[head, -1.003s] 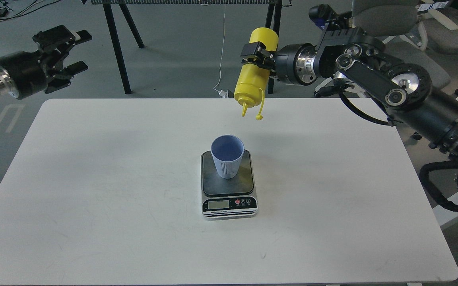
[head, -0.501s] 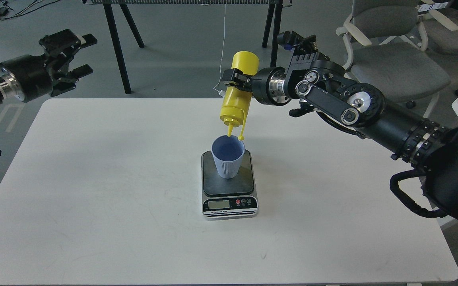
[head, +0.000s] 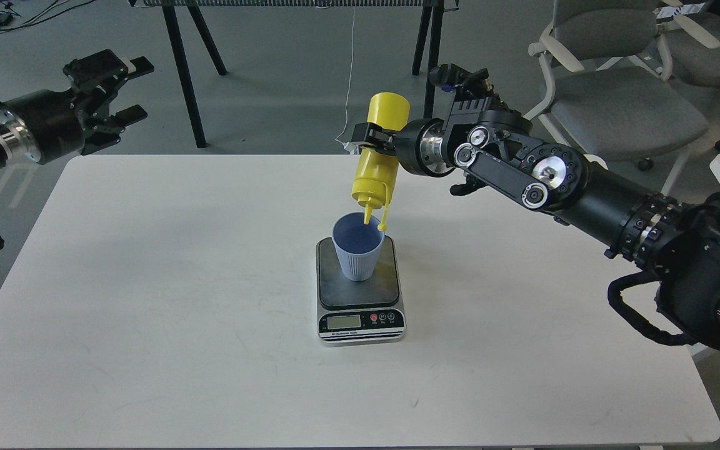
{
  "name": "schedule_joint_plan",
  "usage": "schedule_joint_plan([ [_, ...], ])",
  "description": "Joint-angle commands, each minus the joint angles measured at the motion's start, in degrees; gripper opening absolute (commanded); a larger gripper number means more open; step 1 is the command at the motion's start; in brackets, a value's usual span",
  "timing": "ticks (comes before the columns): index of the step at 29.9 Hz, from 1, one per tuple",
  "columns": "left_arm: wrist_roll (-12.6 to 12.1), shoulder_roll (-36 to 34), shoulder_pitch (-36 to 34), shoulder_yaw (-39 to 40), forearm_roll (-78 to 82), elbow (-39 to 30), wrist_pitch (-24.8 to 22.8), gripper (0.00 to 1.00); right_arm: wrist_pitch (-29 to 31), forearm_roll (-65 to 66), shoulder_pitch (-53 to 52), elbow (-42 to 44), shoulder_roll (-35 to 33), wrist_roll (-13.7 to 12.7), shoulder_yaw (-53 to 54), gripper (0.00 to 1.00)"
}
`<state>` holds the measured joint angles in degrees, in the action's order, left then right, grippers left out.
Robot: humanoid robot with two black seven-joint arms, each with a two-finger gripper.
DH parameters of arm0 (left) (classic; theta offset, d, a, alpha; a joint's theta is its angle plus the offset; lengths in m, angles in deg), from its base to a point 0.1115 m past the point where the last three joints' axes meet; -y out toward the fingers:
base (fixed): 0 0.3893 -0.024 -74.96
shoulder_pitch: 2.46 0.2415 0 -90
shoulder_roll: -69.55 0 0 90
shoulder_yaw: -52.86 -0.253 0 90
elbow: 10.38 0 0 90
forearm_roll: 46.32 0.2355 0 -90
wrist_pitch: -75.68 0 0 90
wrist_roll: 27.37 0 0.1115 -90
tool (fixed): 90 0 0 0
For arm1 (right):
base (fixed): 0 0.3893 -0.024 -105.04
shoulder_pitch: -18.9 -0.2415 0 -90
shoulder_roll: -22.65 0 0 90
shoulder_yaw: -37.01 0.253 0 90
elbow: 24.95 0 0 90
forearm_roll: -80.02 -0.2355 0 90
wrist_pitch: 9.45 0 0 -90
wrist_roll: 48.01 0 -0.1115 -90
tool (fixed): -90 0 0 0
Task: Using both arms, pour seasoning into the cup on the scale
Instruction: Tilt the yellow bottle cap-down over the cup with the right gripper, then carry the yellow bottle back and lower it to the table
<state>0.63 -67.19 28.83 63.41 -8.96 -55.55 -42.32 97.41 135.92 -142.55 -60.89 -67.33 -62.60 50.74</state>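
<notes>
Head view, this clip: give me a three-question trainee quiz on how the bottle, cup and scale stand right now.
1. True or false: the yellow squeeze bottle is held nozzle-down over the light blue cup.
2. Which gripper holds the bottle? A) left gripper B) right gripper C) both
3. Fill in: the cup stands on the dark plate of the digital kitchen ____.

Key:
1. True; the nozzle tip sits at the cup's mouth.
2. B; the left one hangs open, beyond the table's far left corner.
3. scale
</notes>
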Motion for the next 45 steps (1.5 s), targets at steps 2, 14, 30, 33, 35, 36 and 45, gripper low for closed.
schedule_joint_plan([
  [2,0.0,0.1,0.1,0.0,0.0,0.0,0.0,0.99,-0.1,0.0,0.1,0.9,0.0,0.0,0.0,0.03],
  [14,0.0,0.1,0.4,0.8,0.1,0.1,0.0,0.99,-1.9,-1.1,-2.4,1.8,0.0,-0.1,2.9,0.03],
  [30,0.0,-0.2,0.3,0.4,0.6,0.2,0.0,0.99,-0.9,-35.1,-3.9,-8.4,-27.0,-1.0,32.7,0.02],
  [33,0.0,-0.2,0.4,0.4,0.2,0.1,0.0,0.99,0.2,-48.4,1.3,-12.5,-33.6,-0.9,36.8,0.02],
  [35,0.0,-0.1,0.4,0.4,0.1,0.1,0.0,0.99,1.3,-57.5,7.0,-15.5,-37.5,-0.7,40.2,0.02],
  [36,0.0,-0.1,0.4,0.4,0.1,0.2,0.0,0.99,1.9,-61.0,10.0,-16.6,-38.8,-0.4,41.7,0.02],
  [45,0.0,-0.3,0.5,0.3,0.1,0.1,0.0,0.99,11.1,-84.1,41.4,-19.3,-38.8,1.5,56.2,0.02],
])
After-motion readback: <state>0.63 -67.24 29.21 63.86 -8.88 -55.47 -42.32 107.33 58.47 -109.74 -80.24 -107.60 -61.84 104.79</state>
